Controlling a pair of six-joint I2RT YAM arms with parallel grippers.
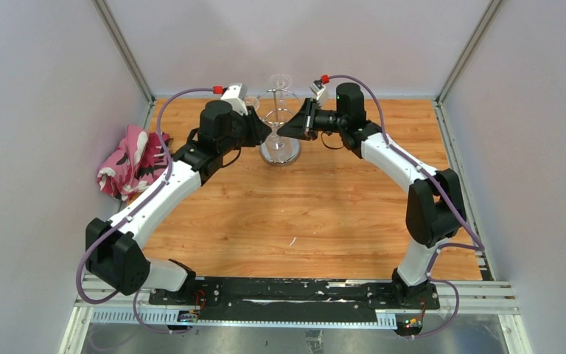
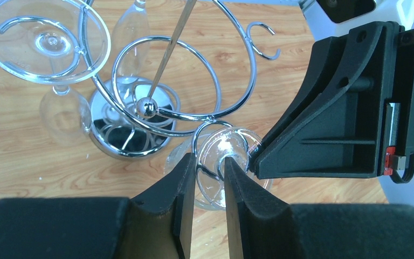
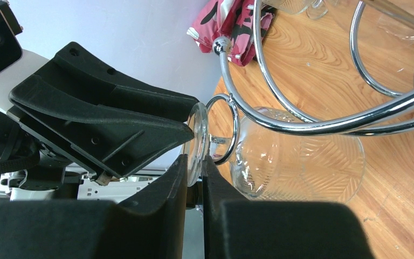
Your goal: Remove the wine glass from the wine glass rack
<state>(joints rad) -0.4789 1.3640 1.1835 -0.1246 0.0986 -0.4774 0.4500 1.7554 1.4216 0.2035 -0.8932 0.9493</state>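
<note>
The chrome wine glass rack (image 1: pixel 278 153) stands at the back middle of the table, its disc base (image 2: pixel 132 129) seen in the left wrist view. A wine glass (image 3: pixel 302 162) hangs upside down from one wire ring (image 3: pixel 232 127), foot (image 2: pixel 232 148) uppermost. My right gripper (image 3: pixel 195 161) is shut on the rim of that foot, glass filling the gap between its pads. From the other side my left gripper (image 2: pixel 209 162) sits just over the foot, jaws narrowly apart and clamping the glass. Both grippers meet at the rack in the top view.
Two more glasses (image 2: pixel 43 40) (image 2: pixel 132 32) hang on the rack's other rings. A pink patterned cloth (image 1: pixel 133 166) lies by the left wall. Grey walls enclose the wooden table on three sides.
</note>
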